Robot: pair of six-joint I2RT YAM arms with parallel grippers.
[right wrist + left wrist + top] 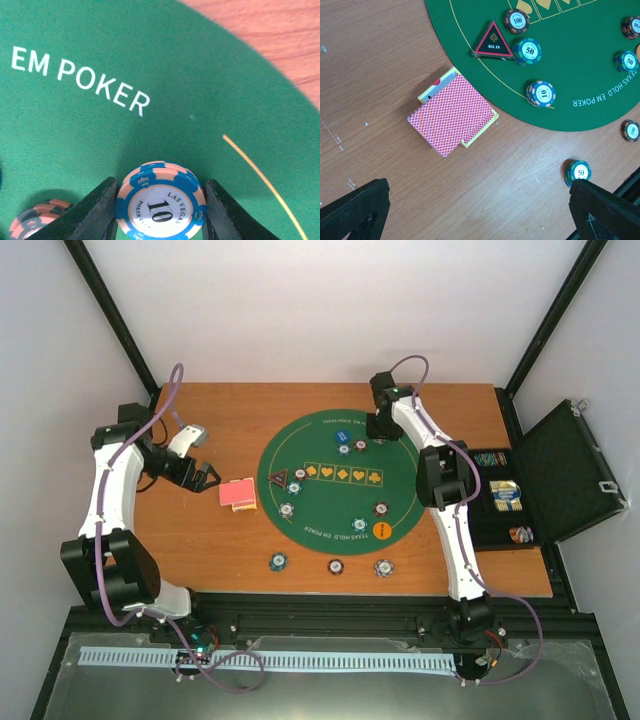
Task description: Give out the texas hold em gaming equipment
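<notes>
Poker chips on mat — case alongside

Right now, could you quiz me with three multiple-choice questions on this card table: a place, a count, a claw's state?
1. Where is the red-backed stack of playing cards?
A. on the wooden table beside the round green felt mat
B. at that mat's centre
C. atop chips

2. How many poker chip stacks lie on wood past the mat's near edge?
A. one
B. six
C. three

3. The right gripper is:
A. open over nothing
B. closed on a blue-and-white "10" chip stack
C. pinching a card

Answers: 1 A, wood lies under them; 2 C, three sit in a row; 3 B, fingers touch both chip sides.
</notes>
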